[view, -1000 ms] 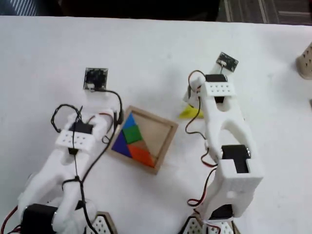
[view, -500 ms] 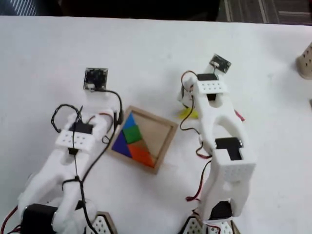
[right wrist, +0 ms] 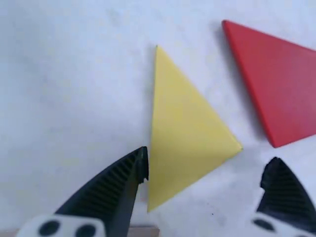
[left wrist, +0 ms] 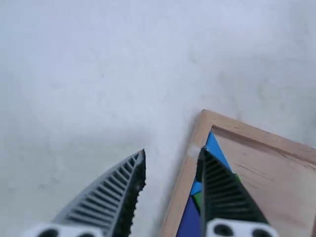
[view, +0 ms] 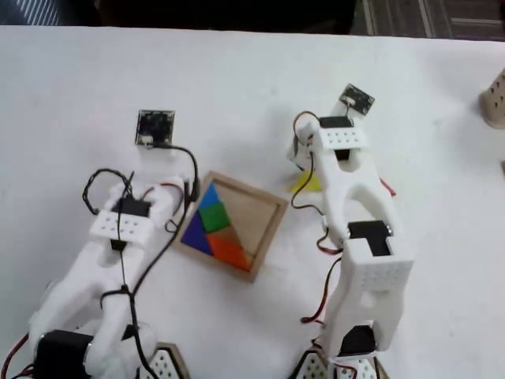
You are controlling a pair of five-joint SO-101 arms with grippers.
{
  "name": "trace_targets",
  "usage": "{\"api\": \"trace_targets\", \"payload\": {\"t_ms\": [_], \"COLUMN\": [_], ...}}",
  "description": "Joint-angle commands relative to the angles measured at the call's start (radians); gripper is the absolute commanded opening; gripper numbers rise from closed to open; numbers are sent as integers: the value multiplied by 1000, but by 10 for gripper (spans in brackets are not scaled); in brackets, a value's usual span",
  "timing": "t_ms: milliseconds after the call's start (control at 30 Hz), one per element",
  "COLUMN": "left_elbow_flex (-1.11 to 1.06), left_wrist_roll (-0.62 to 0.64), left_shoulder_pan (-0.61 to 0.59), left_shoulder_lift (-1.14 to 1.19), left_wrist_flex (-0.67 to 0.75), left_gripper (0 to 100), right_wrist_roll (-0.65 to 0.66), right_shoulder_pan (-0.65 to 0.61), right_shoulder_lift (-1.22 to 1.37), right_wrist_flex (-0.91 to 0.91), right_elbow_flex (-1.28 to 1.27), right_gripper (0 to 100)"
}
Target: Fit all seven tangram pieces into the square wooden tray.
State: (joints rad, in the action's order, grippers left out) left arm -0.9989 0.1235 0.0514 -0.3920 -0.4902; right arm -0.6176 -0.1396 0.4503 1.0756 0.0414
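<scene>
The square wooden tray (view: pixel 272 225) lies at the table's middle, holding blue, green, purple and orange pieces (view: pixel 211 225) in its left half. A yellow triangle (right wrist: pixel 185 129) lies flat on the table just right of the tray, peeking from under the right arm (view: pixel 306 182). A red piece (right wrist: pixel 276 94) rests close beside it. My right gripper (right wrist: pixel 207 168) hovers open over the yellow triangle, its fingers on either side. My left gripper (left wrist: pixel 170 165) stands open at the tray's left corner (left wrist: pixel 205 118), one finger (left wrist: pixel 217 187) over the rim, holding nothing.
A small black square (view: pixel 155 126) sits behind the left arm. A pale wooden object (view: pixel 495 99) stands at the far right edge. Open white table surrounds the tray at the back and right.
The right arm has swung slightly left and forward, bringing its gripper over the yellow triangle. The left arm and the tray kept still.
</scene>
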Motion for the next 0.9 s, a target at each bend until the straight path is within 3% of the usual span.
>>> {"api": "trace_targets", "payload": {"t_ms": [0,233,667,867], "left_elbow_flex": [52,51,51,51], "left_wrist_roll": [-11,-11,-11,-11], "left_shoulder_pan": [-4,-4,-4,-4], "left_shoulder_lift": [-2,-2,-2,-2], "left_wrist_flex": [32,32,32,32], "left_gripper": [180,180,180,180], "right_wrist_roll": [60,126,127,127], "right_shoulder_pan": [-15,-10,-8,-8], "right_shoulder_lift": [-16,-15,30,124], "right_wrist_flex": [7,7,8,108], "right_elbow_flex": [63,78,83,219], "right_gripper": [372,284,334,334]}}
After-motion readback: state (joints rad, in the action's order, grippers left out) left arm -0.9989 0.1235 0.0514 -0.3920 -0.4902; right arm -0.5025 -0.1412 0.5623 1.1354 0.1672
